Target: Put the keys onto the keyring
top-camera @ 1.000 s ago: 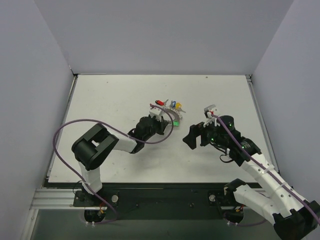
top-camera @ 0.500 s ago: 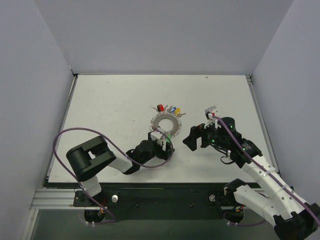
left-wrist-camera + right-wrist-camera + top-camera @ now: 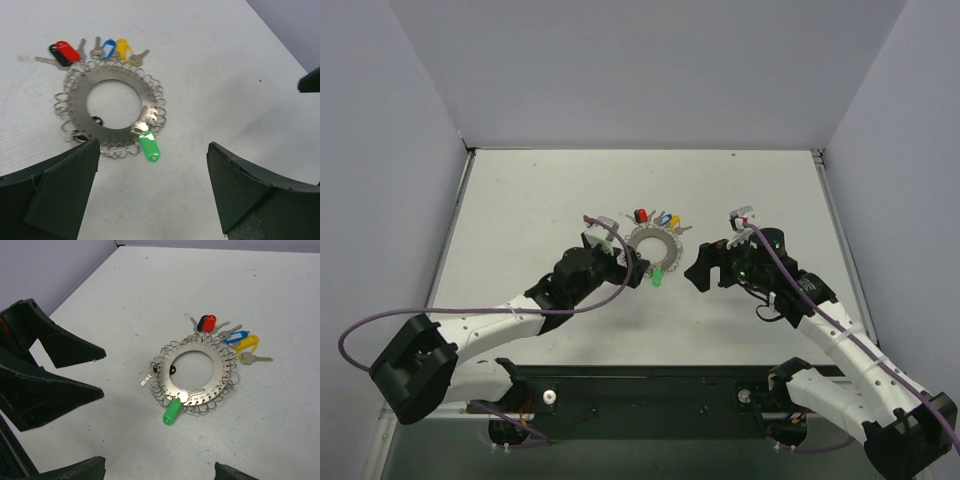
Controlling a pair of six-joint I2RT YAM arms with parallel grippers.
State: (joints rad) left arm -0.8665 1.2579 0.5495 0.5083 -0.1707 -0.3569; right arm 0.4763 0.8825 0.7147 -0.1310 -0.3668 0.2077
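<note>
Top view: the keyring (image 3: 641,243) lay flat on the desk (image 3: 520,200) between the spread left end effector (image 3: 617,245), which was nearer, and the spread right end effector (image 3: 698,268). Left wrist: it lay ahead, slightly left, green key (image 3: 149,146) nearest. Right wrist: ahead, slightly right.

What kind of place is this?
Probably a robot lab: plain grey walls around a white table, a left arm and right arm bolted at its edge, a keyring lying on it.
</note>
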